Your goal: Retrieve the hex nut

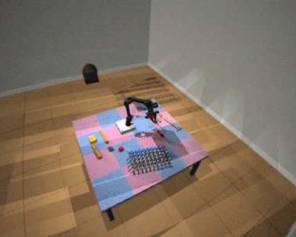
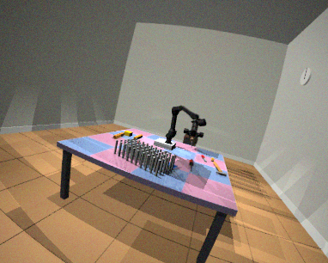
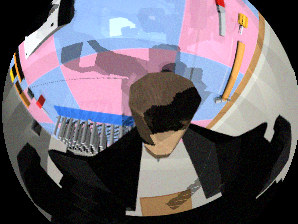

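Note:
My gripper (image 1: 153, 116) (image 3: 160, 127) is shut on a brown, faceted handle (image 3: 160, 92), seen end-on in the wrist view. The rest of that tool is hidden behind the handle. The gripper is raised above the table behind the spacer field. The standing grey spacers (image 1: 150, 160) (image 2: 145, 156) (image 3: 82, 135) form a dense field. A blue taped strip (image 3: 75, 113) runs along their robot side. The hex nut cannot be made out in any view. A tool with an orange handle (image 1: 170, 122) (image 2: 216, 166) (image 3: 233, 72) lies on the table with a grey end.
A red-handled tool (image 1: 160, 133) (image 2: 191, 162) lies between the arm and the field's right end. Another red-ended tool (image 2: 203, 157) (image 3: 220, 15) lies nearby. A yellow block (image 1: 92, 139) (image 2: 128, 133), orange bars (image 1: 103, 136) and a red block (image 1: 121, 149) (image 3: 40, 102) lie on the other side.

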`<action>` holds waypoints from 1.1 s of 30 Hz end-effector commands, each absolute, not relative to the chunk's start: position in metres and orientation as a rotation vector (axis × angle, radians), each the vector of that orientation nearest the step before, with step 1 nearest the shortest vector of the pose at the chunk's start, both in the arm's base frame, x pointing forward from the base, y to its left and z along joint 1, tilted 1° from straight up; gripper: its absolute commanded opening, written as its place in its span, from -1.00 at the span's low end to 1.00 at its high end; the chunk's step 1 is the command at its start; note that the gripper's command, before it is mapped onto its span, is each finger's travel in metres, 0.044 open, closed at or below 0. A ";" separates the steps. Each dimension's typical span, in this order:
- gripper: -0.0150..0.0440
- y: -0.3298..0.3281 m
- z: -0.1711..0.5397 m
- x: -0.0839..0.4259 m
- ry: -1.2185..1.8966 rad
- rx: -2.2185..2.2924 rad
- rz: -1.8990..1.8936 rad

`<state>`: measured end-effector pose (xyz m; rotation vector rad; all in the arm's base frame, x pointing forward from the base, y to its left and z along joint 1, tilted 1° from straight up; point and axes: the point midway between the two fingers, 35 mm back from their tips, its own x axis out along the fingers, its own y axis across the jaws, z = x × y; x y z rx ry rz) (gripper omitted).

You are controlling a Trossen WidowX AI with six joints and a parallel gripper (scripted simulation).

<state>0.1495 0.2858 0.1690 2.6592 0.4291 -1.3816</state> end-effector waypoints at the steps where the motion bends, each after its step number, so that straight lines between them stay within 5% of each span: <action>1: -0.49 0.306 0.169 0.132 0.484 2.629 -1.360; 15: -0.49 0.358 0.169 0.068 0.672 2.540 -1.310; 33: -0.49 0.363 0.155 0.066 0.678 2.537 -1.307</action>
